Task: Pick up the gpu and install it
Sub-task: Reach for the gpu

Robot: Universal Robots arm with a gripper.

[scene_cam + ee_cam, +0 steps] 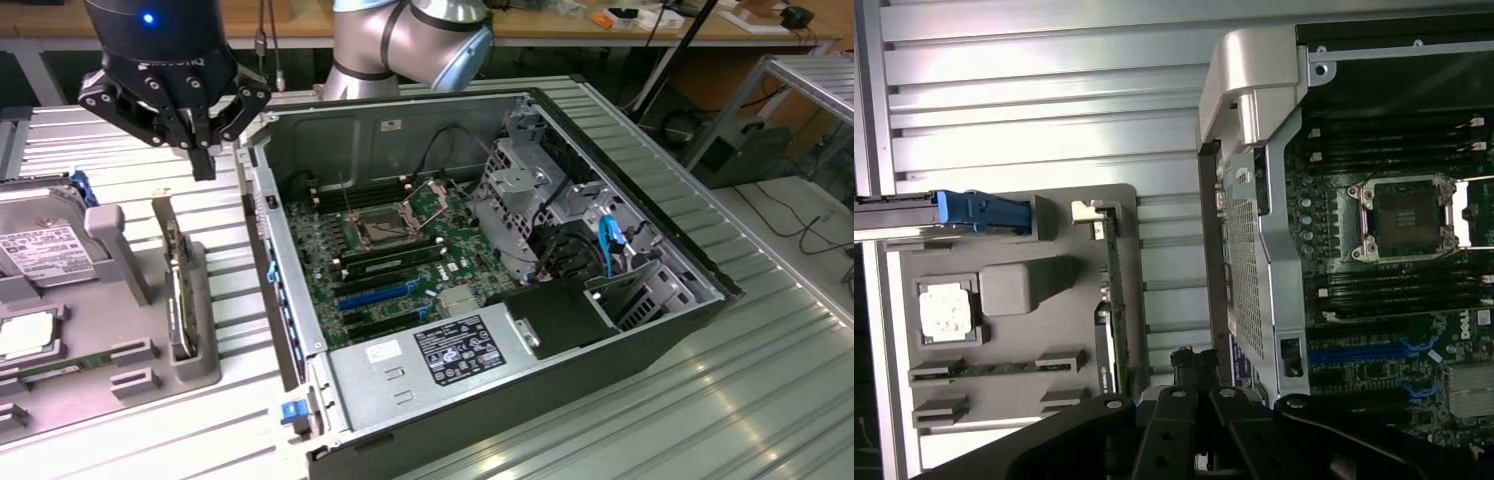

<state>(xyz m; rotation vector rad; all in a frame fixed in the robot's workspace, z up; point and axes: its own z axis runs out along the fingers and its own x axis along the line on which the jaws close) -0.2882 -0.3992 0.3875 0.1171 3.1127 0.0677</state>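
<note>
Exterior view, starting from its left: showing a silver hard drive lying in a gray holder on the ribbed metal counter. Next, showing the gpu standing on edge in a slot of that same holder, near the open computer case, not yet picked up. Hanging in the air above the gpu's far end, touching nothing: the black tool, fingers pressed together and pinching nothing. Further right, showing the motherboard inside the case, with 1 bare CPU socket, then a labelled power supply, then a blue cable. Wrist view: looking down past the tool at the gpu, seen edge on in the holder, its silver bracket at 1 end.
</note>
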